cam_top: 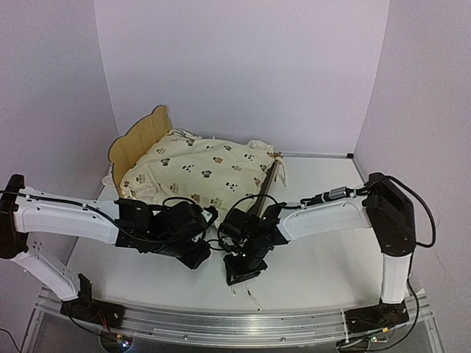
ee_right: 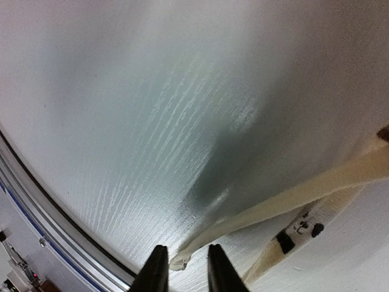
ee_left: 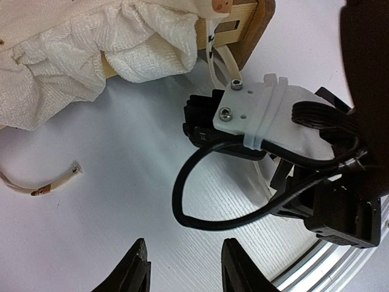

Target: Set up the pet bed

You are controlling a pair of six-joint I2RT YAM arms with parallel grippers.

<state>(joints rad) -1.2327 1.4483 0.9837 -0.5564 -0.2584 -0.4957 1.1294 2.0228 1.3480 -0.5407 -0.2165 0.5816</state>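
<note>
The pet bed (cam_top: 138, 147) sits at the far left-centre of the desk (cam_top: 324, 265). Its scalloped headboard is at the far left and its foot rail faces right, so the long axis runs roughly left to right across your view from above. The cream animal-print cover (cam_top: 206, 169) lies over it and hides the base, and its ruffle spills over the near side rail.

Both arms work on the near side of the bed, close together by the foot-end corner. From either claw the bed lies away from you, toward the back of the desk. The left wrist view shows that wooden corner just ahead, with the right arm's wrist crowding in beside it. I judge the left arm closer to the near rail and the right arm closer to the foot rail.

Your left claw (ee_left: 182, 272) is released, with its fingers well apart over bare desk and nothing between them. A short loose tie (ee_left: 42, 187) lies on the desk off to its left.

Your right claw (ee_right: 184, 274) points down at the desk with its fingers only slightly parted. The tip of a cream strap (ee_right: 292, 198) lies right at that gap, and the strap trails away to the right. I see no pinch on it. If the strap is your next target, it is already lined up between the fingers.
</note>
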